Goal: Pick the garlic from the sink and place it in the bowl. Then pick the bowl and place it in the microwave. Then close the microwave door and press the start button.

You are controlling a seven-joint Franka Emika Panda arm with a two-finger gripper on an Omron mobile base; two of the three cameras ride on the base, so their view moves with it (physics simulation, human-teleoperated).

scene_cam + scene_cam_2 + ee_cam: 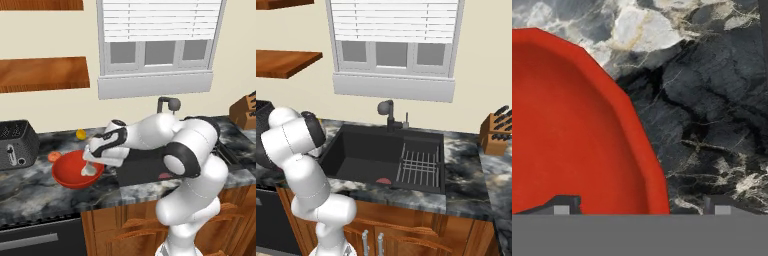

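A white robot arm reaches left from the dark sink point(381, 157) over a marbled grey counter point(30, 187). Its gripper point(88, 162) hangs just above a wide, shallow red bowl point(70, 172) that sits on the counter beside the sink's left edge. The fingers stand wide apart with nothing between them. In the left base view, a small off-white garlic bulb point(89, 171) lies inside the bowl, directly below the fingertips point(86, 156); whether they touch it cannot be told.

In the hand view, the two dark fingertips point(562, 204) straddle the bowl's rim: one is over the red inside of the bowl point(572, 140), the other over bare counter point(712, 125) beyond the rim.

On the far side of the bowl from the fingers, a small orange-red fruit point(54, 156) lies against the rim, and a small yellow fruit point(80, 133) sits farther back, near the wall. A flat red item point(384, 181) lies on the sink floor, beside a wire rack point(418, 165), well away from the fingers.
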